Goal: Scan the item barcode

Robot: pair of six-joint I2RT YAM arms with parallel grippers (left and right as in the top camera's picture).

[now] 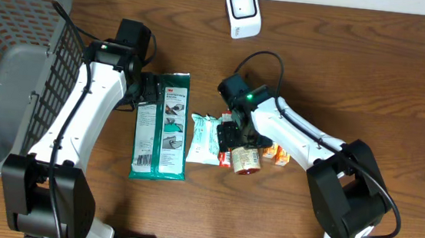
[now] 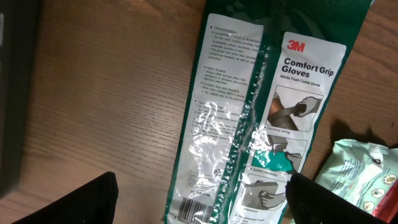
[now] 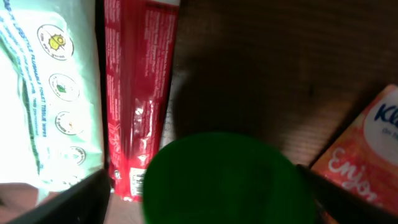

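**ARMS AND END EFFECTORS: BOTH SETS OF JAWS STANDING APART**

Left arm point(image 1: 82, 115): rises from its base near the front edge of the desk point(image 1: 370, 79), left of centre. It reaches toward the rear edge, then turns at the wrist toward the desk's middle.

Left end effector point(image 1: 152, 90): points almost straight down, jaws spread wide. In the wrist view its fingers point(image 2: 74, 202) show only at the bottom corners, well apart.

Right arm point(image 1: 296, 134): based near the front-right corner, with the forearm running diagonally toward the desk's centre.

Right end effector point(image 1: 241, 146): near the centre, angled downward, jaws wide. Its fingers point(image 3: 68, 199) appear as dark shapes at the lower corners. Finger contact cannot be judged.
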